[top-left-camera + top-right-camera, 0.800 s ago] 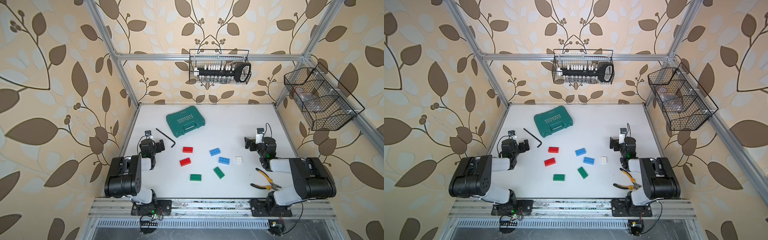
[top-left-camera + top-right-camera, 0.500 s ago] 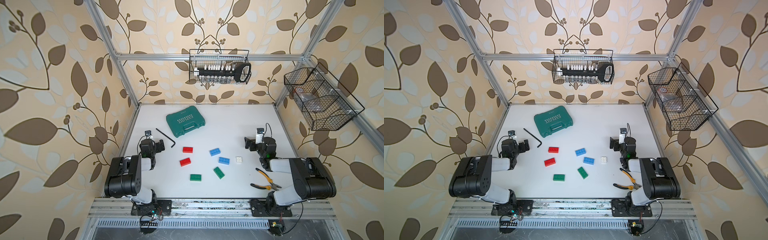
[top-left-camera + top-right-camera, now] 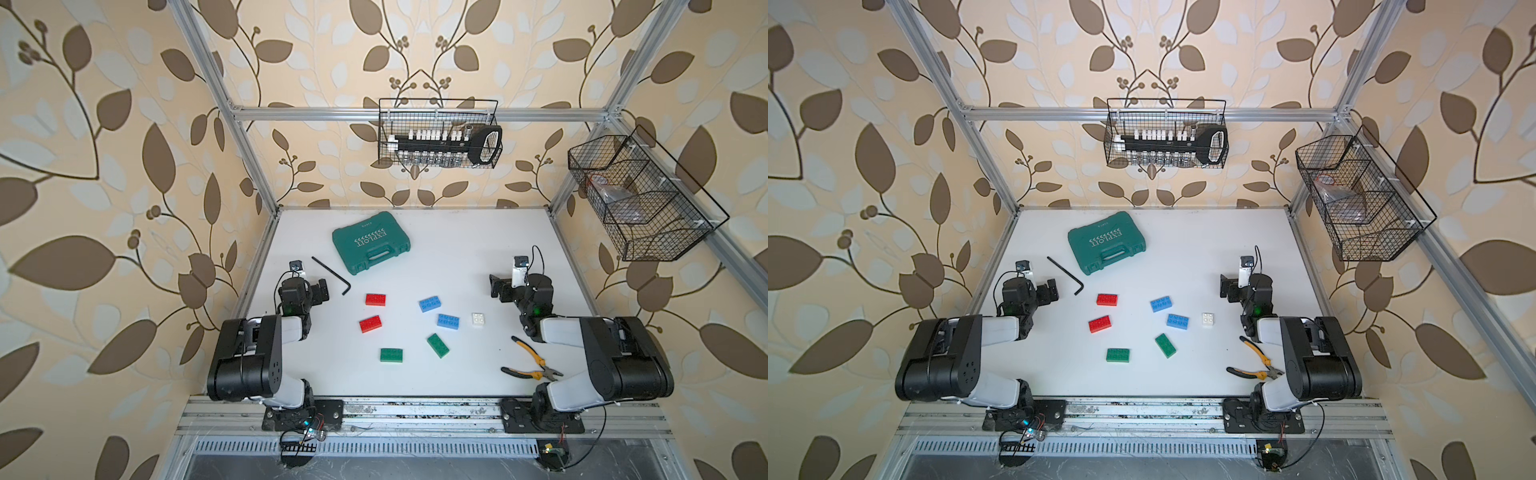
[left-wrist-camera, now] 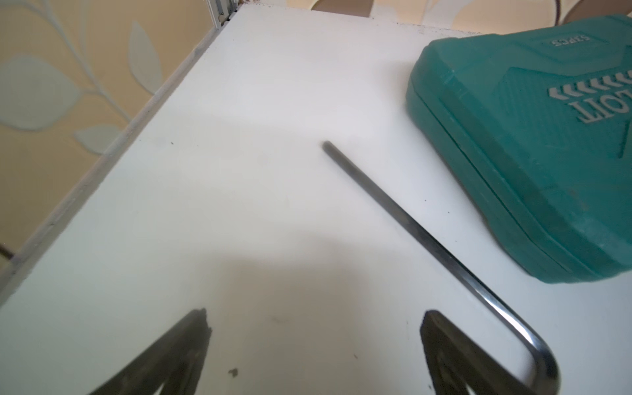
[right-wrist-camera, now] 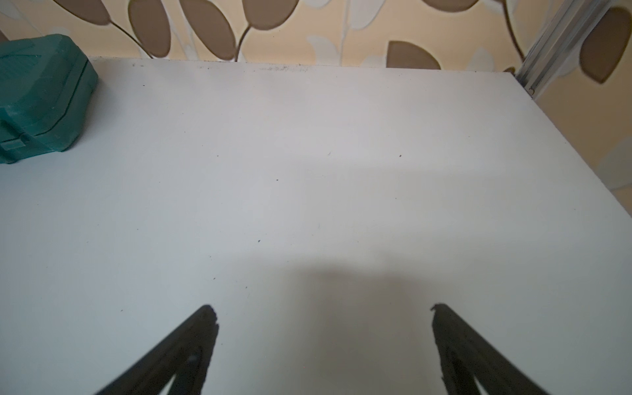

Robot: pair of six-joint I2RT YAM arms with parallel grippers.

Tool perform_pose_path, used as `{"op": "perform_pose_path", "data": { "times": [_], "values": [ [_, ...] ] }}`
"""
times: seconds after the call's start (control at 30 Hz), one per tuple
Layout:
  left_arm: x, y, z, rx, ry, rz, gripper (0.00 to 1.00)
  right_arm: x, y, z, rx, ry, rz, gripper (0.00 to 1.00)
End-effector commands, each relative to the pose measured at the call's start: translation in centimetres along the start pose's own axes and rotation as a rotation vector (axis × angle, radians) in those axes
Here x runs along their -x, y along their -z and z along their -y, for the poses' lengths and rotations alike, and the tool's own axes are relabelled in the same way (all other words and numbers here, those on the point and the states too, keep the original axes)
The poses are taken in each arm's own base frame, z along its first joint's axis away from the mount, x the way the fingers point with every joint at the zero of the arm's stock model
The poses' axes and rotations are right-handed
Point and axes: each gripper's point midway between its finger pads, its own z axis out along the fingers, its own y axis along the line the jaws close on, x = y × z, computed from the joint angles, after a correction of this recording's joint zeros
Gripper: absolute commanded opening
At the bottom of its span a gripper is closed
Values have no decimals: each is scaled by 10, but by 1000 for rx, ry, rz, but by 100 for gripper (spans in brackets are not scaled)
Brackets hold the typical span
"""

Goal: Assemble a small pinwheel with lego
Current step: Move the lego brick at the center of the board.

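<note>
Both top views: seven bricks (image 3: 448, 321) lie loose and unstacked, robot-side of the case (image 3: 371, 242); we judge assembly unstarted. Left wrist: left gripper (image 4: 316, 318) jaws apart, empty. Right wrist: right gripper (image 5: 323, 309) likewise. Next we must reach and pinch one brick.

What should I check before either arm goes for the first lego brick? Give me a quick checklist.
1. Left gripper open and empty: ok.
2. Right gripper open and empty: ok.
3. All seven bricks in view, loose and apart: red bricks, blue bricks, green bricks, white 2x2 brick: ok.
4. Hex key clear of the left gripper: not ok, its bent end lies close beside it.
5. Pliers clear of the bricks: ok.
6. Teal tool case clear of the bricks: ok.
</note>
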Motion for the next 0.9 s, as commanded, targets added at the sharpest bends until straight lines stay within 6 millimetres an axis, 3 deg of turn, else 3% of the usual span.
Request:
{"op": "perform_pose_path", "data": {
  "times": [0.0,0.1,0.17,0.27,0.33,0.4,0.47,0.53,0.73,0.87],
  "values": [
    [60,33,3,70,61,99,99,44,16,-10,63,17,54,98],
    [89,65,23,-60,292,120,99,67,35,-39,201,54,86,98],
    [105,82,48,-220,440,86,99,68,37,-80,330,174,63,94],
    [110,97,103,-516,575,-87,99,40,40,-158,601,365,-62,91],
    [103,104,137,-671,643,-217,99,14,38,-198,695,541,-188,88],
    [92,116,180,-849,676,-336,99,-12,43,-229,796,712,-288,78],
    [73,125,211,-889,654,-440,99,-28,45,-242,858,796,-332,76],
    [57,130,227,-883,633,-471,99,-36,42,-246,874,841,-352,76],
    [32,123,232,-836,624,-500,99,-64,38,-242,888,933,-438,77],
    [25,116,233,-819,623,-517,99,-67,31,-246,875,979,-404,78]
  ]
}}
